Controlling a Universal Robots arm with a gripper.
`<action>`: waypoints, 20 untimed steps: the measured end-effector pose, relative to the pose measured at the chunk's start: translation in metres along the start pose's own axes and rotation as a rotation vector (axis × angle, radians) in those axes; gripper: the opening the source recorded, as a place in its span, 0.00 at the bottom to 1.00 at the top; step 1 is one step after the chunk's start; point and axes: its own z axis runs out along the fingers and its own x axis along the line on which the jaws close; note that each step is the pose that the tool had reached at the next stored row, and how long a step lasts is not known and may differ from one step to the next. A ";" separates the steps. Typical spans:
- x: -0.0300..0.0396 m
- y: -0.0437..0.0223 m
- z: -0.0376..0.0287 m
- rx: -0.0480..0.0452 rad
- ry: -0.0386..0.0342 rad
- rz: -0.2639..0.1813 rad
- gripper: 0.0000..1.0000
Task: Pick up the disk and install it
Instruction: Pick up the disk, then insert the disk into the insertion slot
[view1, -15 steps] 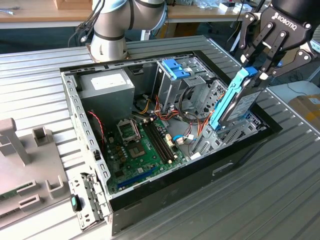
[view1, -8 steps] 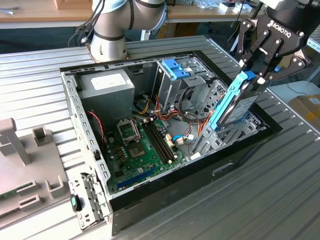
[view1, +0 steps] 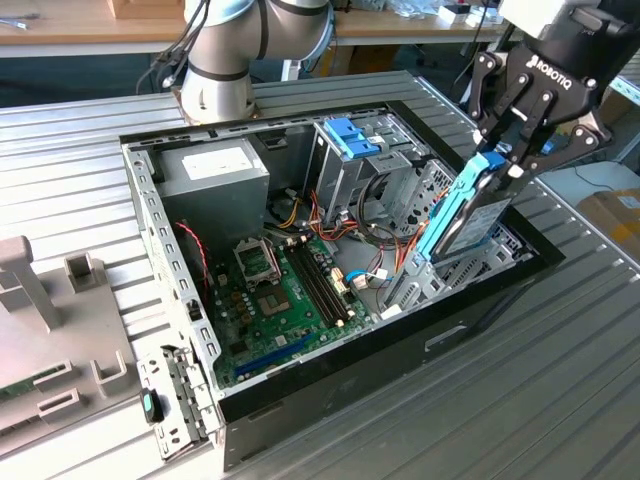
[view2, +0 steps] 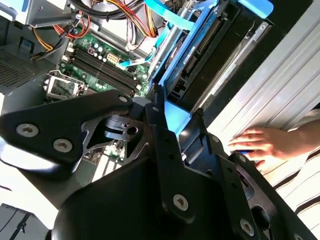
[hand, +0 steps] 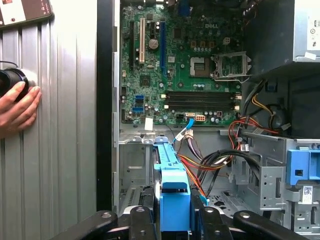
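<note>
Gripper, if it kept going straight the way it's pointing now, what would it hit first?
The gripper, shut on the disk, points down into the open computer case. The disk's lower end would probably meet the grey metal drive bay beneath it first, though depth is unclear.

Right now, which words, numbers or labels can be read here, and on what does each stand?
gripper, shut on the disk: white brand lettering, not quoted here.
power supply: white label, print too small to read.
green board: white markings too small to read.
small white sticker on the drive cage: too small to read.
</note>
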 end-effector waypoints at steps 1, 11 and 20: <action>0.0003 0.0000 0.0049 0.0001 -0.0003 0.000 0.36; 0.0059 -0.0002 0.0327 0.0000 -0.0001 0.000 0.36; 0.0094 -0.0003 0.0483 -0.0003 0.0000 0.000 0.36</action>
